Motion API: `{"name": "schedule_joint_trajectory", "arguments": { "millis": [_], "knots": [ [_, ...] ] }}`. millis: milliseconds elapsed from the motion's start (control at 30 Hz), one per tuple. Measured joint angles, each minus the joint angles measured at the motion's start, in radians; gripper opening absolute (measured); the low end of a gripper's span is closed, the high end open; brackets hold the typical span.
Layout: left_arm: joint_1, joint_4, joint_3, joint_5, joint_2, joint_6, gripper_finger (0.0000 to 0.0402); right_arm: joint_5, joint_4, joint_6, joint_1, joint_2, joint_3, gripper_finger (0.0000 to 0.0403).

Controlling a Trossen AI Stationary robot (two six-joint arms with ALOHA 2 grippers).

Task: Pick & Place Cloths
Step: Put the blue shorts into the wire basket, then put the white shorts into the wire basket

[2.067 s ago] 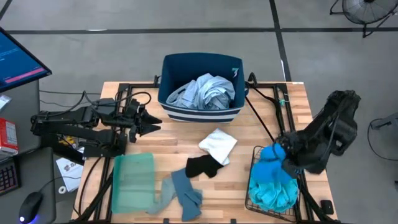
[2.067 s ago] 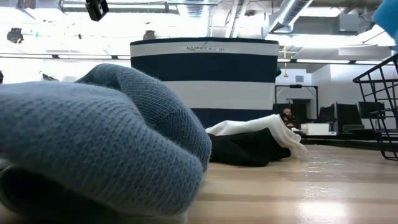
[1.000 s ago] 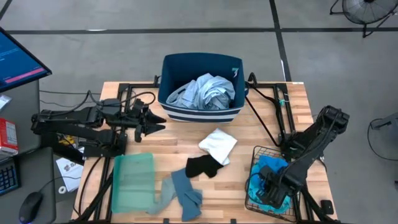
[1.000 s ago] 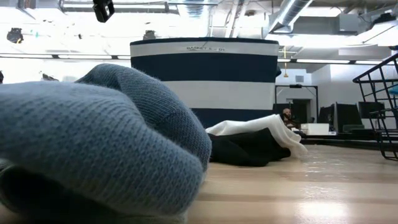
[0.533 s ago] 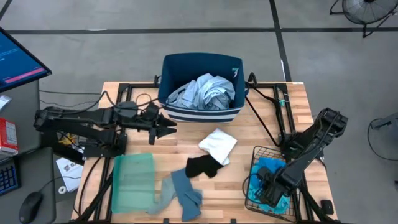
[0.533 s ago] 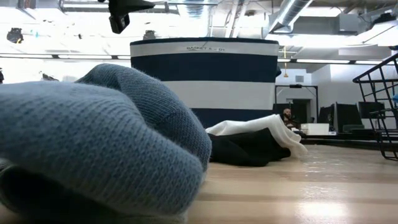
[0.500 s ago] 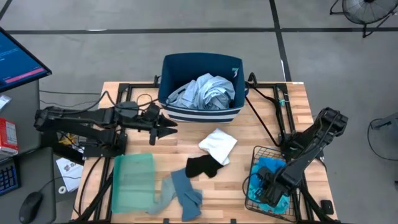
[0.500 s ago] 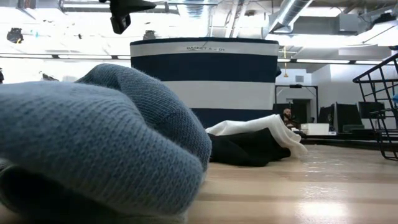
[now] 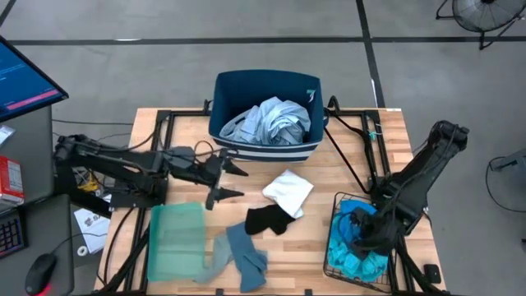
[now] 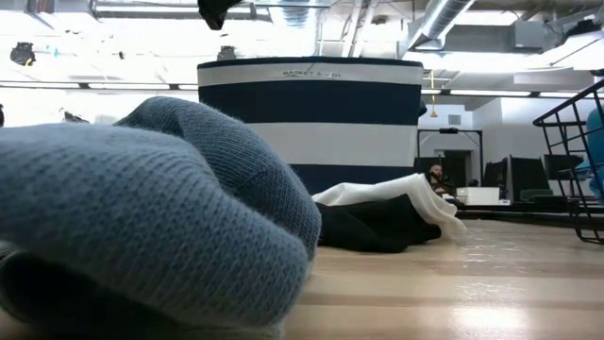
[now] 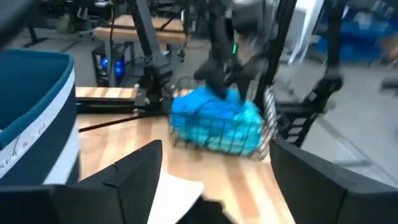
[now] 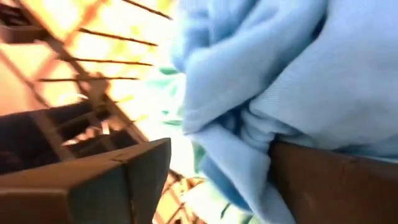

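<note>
My left gripper (image 9: 233,182) hovers open above the table, between the navy striped bin (image 9: 265,146) and the white cloth (image 9: 288,191). A black cloth (image 9: 267,219) and a grey-blue cloth (image 9: 242,255) lie nearer the front edge. A pale blue shirt (image 9: 271,122) fills the bin. My right gripper (image 9: 362,233) is open and points down over the wire basket (image 9: 335,215), which holds bright blue and turquoise cloths (image 9: 353,253). In the right wrist view a fold of bright blue cloth (image 12: 261,74) lies between and beyond the fingers. My right gripper stands open close over the bright blue cloth in the basket. A fold (image 12: 249,143) reaches down beside one finger (image 12: 329,186); whether it touches that finger I cannot tell. The cloth rests in the basket.
A pale green tray (image 9: 175,241) lies at the front left. Black frame rails (image 9: 353,168) and cables cross the table's far part. A monitor (image 9: 20,78) stands off the left edge. In the low view the grey-blue cloth (image 10: 142,217) fills the foreground.
My left gripper has moved toward the table's right, toward the white cloth, rolling about its own axis, and has opened wider. My right gripper has come down toward the wire basket; it has lowered the bright blue cloth into the basket and let it go.
</note>
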Motion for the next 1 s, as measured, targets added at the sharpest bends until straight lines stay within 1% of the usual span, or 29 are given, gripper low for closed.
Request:
{"name": "schedule_joint_trajectory", "arguments": {
  "millis": [200,367,767,933,1000],
  "knots": [
    [-0.029,0.011,0.002,-0.049,0.116,0.107,0.0290,0.134,0.000,-0.016,0.000,-0.102,0.001,0.0260],
    [-0.041,0.013,0.041,-0.084,0.229,0.185,0.0290,0.222,-0.001,-0.033,0.000,-0.137,0.002,0.0260],
    [-0.040,0.015,0.235,-0.090,0.527,0.334,0.0290,0.238,-0.005,-0.054,0.000,-0.120,0.002,0.0260],
    [-0.027,0.028,0.295,-0.087,0.626,0.340,0.0290,0.262,-0.008,-0.054,0.000,-0.108,0.002,0.0260],
    [-0.021,0.024,0.299,-0.087,0.650,0.343,0.0290,0.263,-0.007,-0.058,-0.001,-0.103,0.003,0.0260]
  ]
}}
